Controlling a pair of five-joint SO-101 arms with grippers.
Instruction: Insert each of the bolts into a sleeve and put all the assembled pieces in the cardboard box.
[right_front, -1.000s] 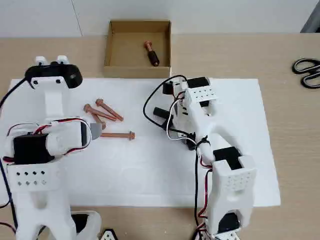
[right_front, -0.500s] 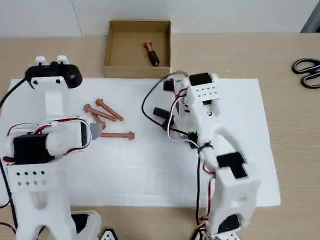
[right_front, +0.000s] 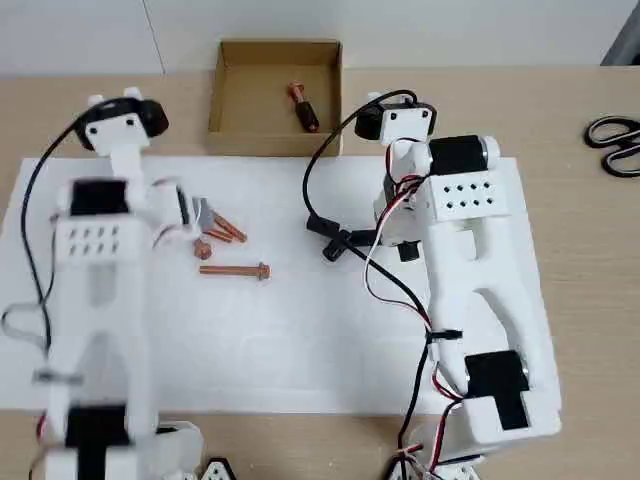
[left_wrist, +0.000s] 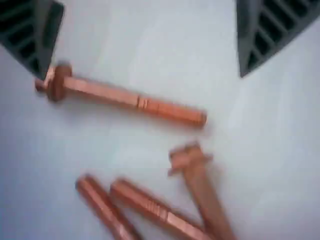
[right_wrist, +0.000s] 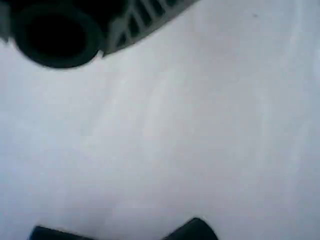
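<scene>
L gripper (left_wrist: 142, 76) gapes wide above a long copper-coloured metal bolt (right_front: 232, 270); three more bolts (right_front: 222, 232) crowd its 11 o'clock; closing may snag >1.

L arm (right_front: 95, 300), R arm (right_front: 480, 280): white plastic, blk servos (right_front: 455, 155), red/blk/white cables (right_front: 398, 296); L gripper (left_wrist: 141, 75) jaws dark grey, ribbed.
</scene>
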